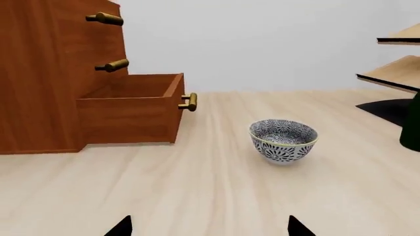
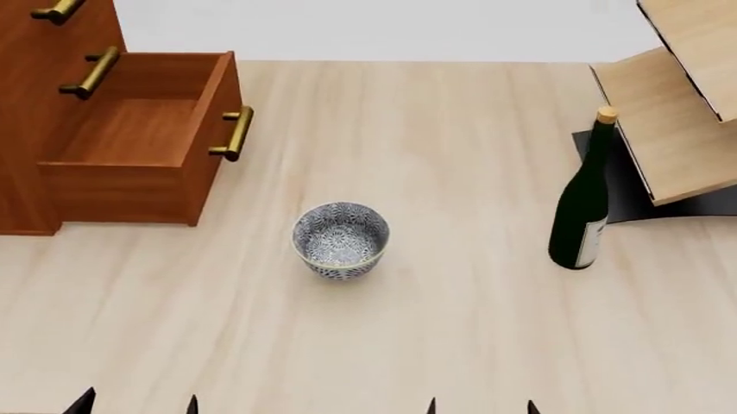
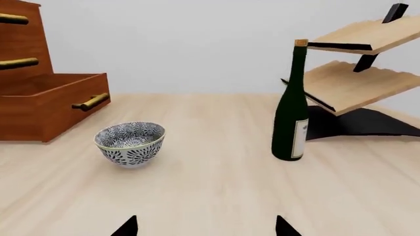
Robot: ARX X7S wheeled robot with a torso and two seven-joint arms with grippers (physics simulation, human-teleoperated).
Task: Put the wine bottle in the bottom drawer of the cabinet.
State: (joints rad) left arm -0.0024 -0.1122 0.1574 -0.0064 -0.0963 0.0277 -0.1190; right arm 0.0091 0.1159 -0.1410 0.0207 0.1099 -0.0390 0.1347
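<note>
Well, the wine bottle [image 2: 582, 216] stood upright on the pale wooden tabletop [image 2: 461, 328], over on the right side in the head view. It was dark green, with a long thin neck, a tan cork on top and a white label low on its side. Nothing was holding it. Just behind it and to its right was a pale wooden rack [image 2: 674, 121] with slanted shelves on a black base, and the bottle stood very near the edge of that base. In the middle of the tabletop sat a small bowl [image 2: 340, 238] with a blue and white pattern, well apart from the bottle. Far on the left was the reddish-brown cabinet [image 2: 29, 112] with brass bar handles. Its bottom drawer [image 2: 138, 138] was pulled out, with its inside showing, and the two drawers above it were closed. The bowl sat between the drawer and the bottle. The left tool [image 1: 210, 228] and the right tool [image 3: 206, 226] only showed as little dark tips at the near edge of their views. The tips of each tool were spread apart and held nothing. Both tools were low over the tabletop and far from the bottle.
</note>
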